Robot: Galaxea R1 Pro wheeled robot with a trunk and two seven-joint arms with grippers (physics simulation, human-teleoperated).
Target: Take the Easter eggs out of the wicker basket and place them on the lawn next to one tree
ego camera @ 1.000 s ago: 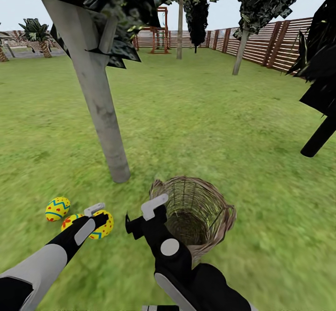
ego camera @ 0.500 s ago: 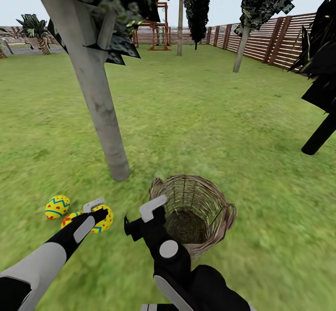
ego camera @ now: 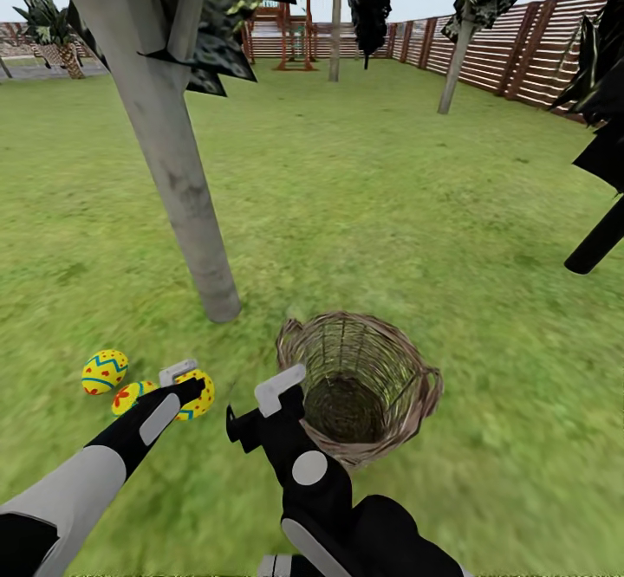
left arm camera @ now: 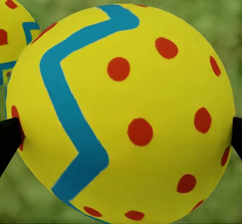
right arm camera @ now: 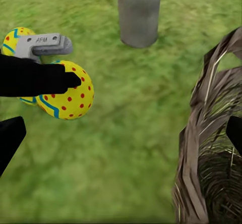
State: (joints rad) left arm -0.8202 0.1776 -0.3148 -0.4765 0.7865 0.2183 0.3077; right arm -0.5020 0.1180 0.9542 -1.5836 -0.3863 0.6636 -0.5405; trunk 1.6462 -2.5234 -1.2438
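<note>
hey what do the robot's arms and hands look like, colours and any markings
Both arms are black with pale grey panels; the left arm has a long grey shell, the right arm a round grey disc. A light grey bracket on the left hand reads "AFM". The fingertips are black.

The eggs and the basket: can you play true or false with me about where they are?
1. The wicker basket has eggs inside. False: what shows of its inside is empty.
2. Three Easter eggs are out on the lawn. True.
3. The left gripper is at the dotted egg. True.
4. The eggs lie near the grey-trunked tree. True.
5. The basket is tipped on its side. False: it stands upright.
6. The right gripper holds an egg. False: its fingers are open and empty.
</note>
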